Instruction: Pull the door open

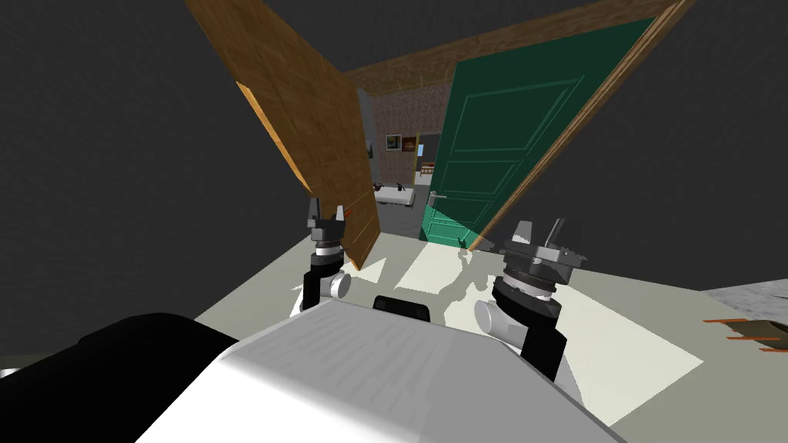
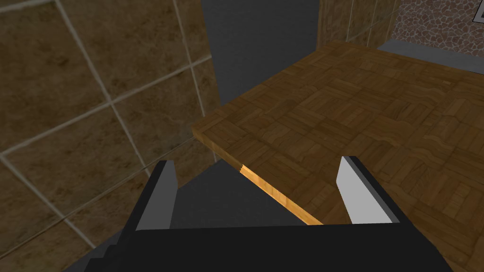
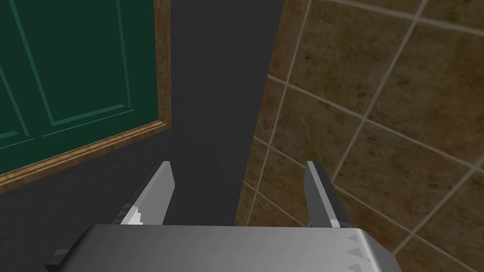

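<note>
**Wooden door** point(image 1: 308, 115): stands left of the opening, swung toward the near side and well ajar, so the pull looks largely made.

**Left hand** point(image 1: 326, 211): sits low at the door's free edge point(image 2: 279, 196). Its fingers are spread with that edge between them, apparently to hook the door and draw it nearer. Whether they touch it cannot be told.

**Right hand** point(image 1: 541, 229): spread and empty, off to the right. It faces a dark wall point(image 3: 212, 94) beside the wooden frame point(image 3: 162, 61) of a green door point(image 1: 492, 146) with a lever handle point(image 1: 437, 198).

**White basin** point(image 1: 394, 194): seen far through the gap.

**Obstruction**: the swung wooden door itself crowds the left arm.
</note>
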